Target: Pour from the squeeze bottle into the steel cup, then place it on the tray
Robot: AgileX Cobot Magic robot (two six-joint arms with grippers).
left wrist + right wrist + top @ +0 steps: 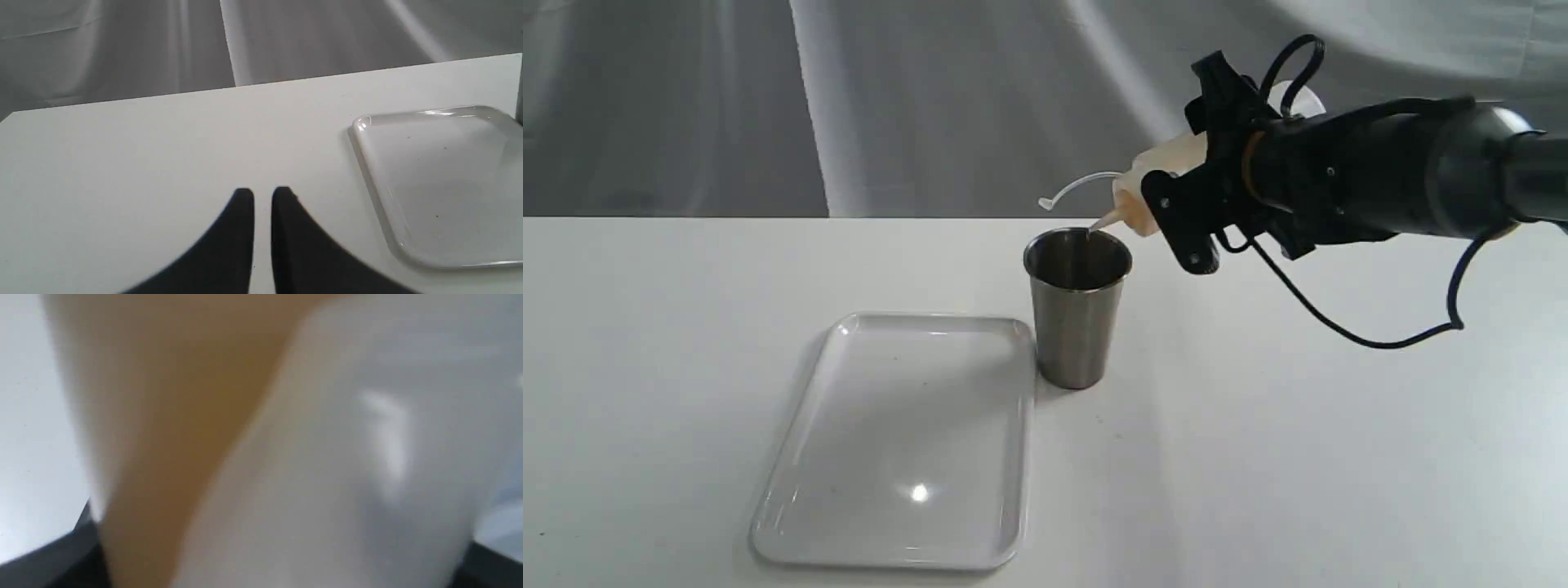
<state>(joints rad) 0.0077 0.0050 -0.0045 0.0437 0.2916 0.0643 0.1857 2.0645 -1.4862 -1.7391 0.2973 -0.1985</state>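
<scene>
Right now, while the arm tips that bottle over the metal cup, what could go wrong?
The nozzle of the squeeze bottle sits near the rim of the steel cup, not its middle, so liquid might dribble outside onto the table. The right gripper holds the bottle low; a small dip could knock the cup over. The cup stands right beside the tray, so a nudge might tilt it on that edge.
</scene>
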